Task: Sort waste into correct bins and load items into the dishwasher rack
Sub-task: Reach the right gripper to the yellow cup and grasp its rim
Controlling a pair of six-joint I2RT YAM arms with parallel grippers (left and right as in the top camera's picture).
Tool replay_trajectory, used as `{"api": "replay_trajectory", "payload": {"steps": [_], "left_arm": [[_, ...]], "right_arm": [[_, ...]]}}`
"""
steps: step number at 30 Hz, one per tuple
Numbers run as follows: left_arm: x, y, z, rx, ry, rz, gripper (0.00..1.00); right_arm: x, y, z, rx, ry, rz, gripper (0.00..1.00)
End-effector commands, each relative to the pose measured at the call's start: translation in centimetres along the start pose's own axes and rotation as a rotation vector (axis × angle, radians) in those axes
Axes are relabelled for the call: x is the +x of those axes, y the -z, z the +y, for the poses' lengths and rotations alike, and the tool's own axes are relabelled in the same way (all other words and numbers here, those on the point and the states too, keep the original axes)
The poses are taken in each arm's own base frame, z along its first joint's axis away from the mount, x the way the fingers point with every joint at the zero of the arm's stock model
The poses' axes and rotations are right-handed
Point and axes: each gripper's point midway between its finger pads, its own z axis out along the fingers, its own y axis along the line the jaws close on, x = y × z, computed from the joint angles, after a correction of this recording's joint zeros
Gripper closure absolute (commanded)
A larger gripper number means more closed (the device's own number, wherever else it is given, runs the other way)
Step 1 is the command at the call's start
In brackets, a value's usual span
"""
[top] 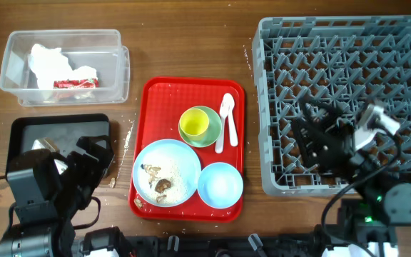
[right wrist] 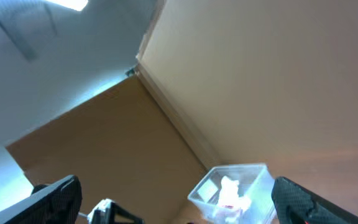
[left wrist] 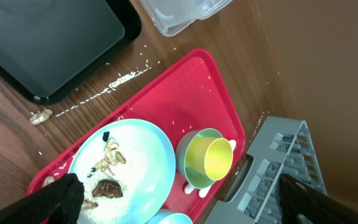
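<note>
The clear box (top: pixel 63 43) at the back left holds white tissue (top: pixel 45 61) and a red-and-white wrapper (top: pixel 75 83). The black tray (top: pixel 59 127) lies in front of it. On the red tray (top: pixel 191 89) are the yellow-green cup (top: pixel 194 123) on the pale green dish (top: pixel 211 135), the white spoon (top: pixel 225 118), the blue plate (top: pixel 180 160) with food scraps (top: pixel 159 184), and the blue bowl (top: pixel 220 184). The grey rack (top: pixel 341 64) stands at the right. My left gripper (top: pixel 98 160) is open and empty, beside the plate (left wrist: pixel 148 155). My right gripper (top: pixel 307 139) is open and empty above the rack.
A loose food scrap (top: pixel 113 183) and a trail of white crumbs (left wrist: pixel 114 84) lie on the wooden table between the black tray and the red tray. The right wrist view looks up at wall and ceiling, with the clear box (right wrist: pixel 232 193) low between the fingers.
</note>
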Motion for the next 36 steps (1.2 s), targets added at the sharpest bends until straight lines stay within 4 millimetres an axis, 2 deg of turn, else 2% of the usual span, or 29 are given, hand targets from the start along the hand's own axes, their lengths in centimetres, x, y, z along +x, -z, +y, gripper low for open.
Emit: {"api": "replay_trajectory", "payload": {"steps": [1, 5, 8, 10, 12, 15, 18, 21, 24, 26, 29, 32, 36], "left_arm": [[0.1, 0.0, -0.1, 0.009, -0.008, 0.004, 0.0], [0.1, 0.0, -0.1, 0.009, -0.008, 0.004, 0.0], [0.1, 0.0, -0.1, 0.009, -0.008, 0.004, 0.0], [0.1, 0.0, -0.1, 0.009, -0.008, 0.004, 0.0], [0.1, 0.0, -0.1, 0.009, -0.008, 0.004, 0.0], [0.1, 0.0, -0.1, 0.009, -0.008, 0.004, 0.0], [0.1, 0.0, -0.1, 0.009, -0.008, 0.004, 0.0], [0.1, 0.0, -0.1, 0.009, -0.008, 0.004, 0.0], [0.1, 0.0, -0.1, 0.009, -0.008, 0.004, 0.0], [0.1, 0.0, -0.1, 0.009, -0.008, 0.004, 0.0], [0.1, 0.0, -0.1, 0.009, -0.008, 0.004, 0.0], [0.1, 0.0, -0.1, 0.009, -0.008, 0.004, 0.0], [0.1, 0.0, -0.1, 0.009, -0.008, 0.004, 0.0]], "right_arm": [[-1.8, -1.6, 1.6, 0.009, 0.163, 0.087, 0.0], [-3.5, -3.0, 1.6, 0.077, 0.211, 0.163, 0.0], [-3.9, -4.2, 1.7, 0.106, 0.246, 0.24, 0.0], [-3.5, -5.1, 0.4, 0.183, 0.262, 0.307, 0.0], [-2.2, -5.7, -1.5, 0.286, 0.273, 0.402, 0.01], [1.3, -6.4, -4.7, 0.453, 0.285, 0.609, 0.0], [7.3, -7.4, -7.5, 0.606, 0.312, 0.875, 0.0], [12.9, -9.0, -8.6, 0.631, 0.345, 1.06, 0.0], [18.1, -10.8, -9.1, 0.581, 0.357, 1.167, 0.0], [20.9, -11.5, -9.7, 0.566, 0.356, 1.217, 0.0], [23.2, -12.8, -8.9, 0.518, 0.245, 1.213, 0.0], [23.8, -13.8, -8.4, 0.539, 0.102, 1.16, 0.0], [25.2, -13.5, -9.8, 0.586, 0.055, 1.145, 0.14]]}}
